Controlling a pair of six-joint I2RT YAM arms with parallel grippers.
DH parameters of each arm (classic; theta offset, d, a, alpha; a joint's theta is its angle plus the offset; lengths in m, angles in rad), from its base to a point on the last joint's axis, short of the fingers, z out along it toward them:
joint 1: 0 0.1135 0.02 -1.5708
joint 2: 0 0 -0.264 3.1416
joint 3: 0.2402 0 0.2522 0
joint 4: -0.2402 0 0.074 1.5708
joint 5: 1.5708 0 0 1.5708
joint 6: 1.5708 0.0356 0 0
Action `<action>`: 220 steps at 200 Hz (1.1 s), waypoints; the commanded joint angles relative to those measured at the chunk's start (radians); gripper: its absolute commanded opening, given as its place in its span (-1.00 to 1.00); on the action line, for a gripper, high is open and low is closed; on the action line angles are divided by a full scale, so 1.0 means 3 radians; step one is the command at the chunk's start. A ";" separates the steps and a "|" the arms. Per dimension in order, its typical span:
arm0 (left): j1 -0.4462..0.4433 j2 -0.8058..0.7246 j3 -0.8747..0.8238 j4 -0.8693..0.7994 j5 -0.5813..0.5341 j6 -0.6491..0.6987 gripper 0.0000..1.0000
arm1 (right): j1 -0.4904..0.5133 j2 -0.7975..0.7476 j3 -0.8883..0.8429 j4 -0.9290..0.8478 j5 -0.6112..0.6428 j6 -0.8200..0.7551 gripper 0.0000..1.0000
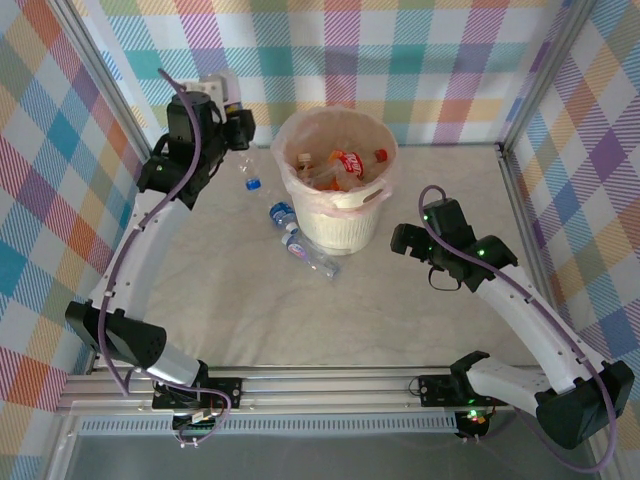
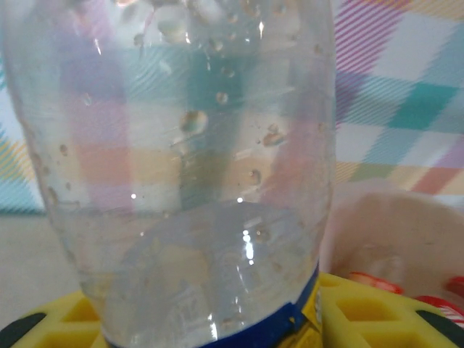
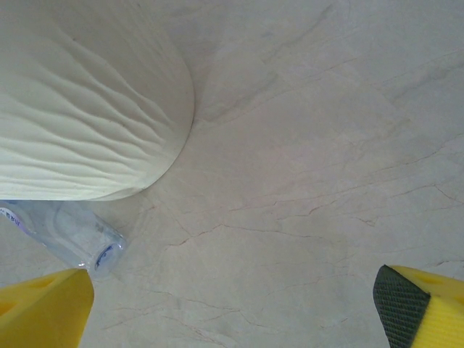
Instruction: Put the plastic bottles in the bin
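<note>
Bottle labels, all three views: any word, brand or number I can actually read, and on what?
No text is legible.
Red-label bottle in the bin: white script, too small to read.
Lying bottle beside the bin: blue label, too small; blurred in the right wrist view.
Second blue-label bottle: too small.
Clear bottle in the left tool: blue band, no lettering visible.
</note>
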State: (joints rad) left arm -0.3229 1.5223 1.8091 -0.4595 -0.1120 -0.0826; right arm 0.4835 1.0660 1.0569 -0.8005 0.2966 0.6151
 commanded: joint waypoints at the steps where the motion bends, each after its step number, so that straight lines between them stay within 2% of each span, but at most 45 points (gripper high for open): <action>1: -0.0218 0.0139 0.0391 0.0108 0.0128 0.0539 -0.13 | -0.0027 0.0008 0.0026 0.0085 -0.0060 0.0046 0.99; 51: -0.0686 0.0830 0.1323 -0.0151 -0.0054 0.1285 -0.12 | -0.0036 -0.0025 0.0026 0.0082 -0.0094 0.0056 0.99; 119: -0.0986 0.1837 0.2456 -0.0468 -0.0080 0.2103 -0.10 | -0.0041 -0.0041 0.0021 0.0069 -0.0129 0.0075 0.99; 147: -0.1050 0.2007 0.2519 -0.0438 -0.0173 0.2370 -0.07 | -0.0041 -0.0051 0.0001 0.0079 -0.0145 0.0081 0.99; 220: -0.1051 0.2233 0.2483 -0.0503 -0.0369 0.2663 0.08 | -0.0043 -0.0066 -0.0061 0.0117 -0.0192 0.0104 0.99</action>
State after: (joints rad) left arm -0.6334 2.1689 2.5256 -0.6033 -0.1856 0.6601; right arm 0.4770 1.0634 1.0527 -0.7856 0.2508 0.6323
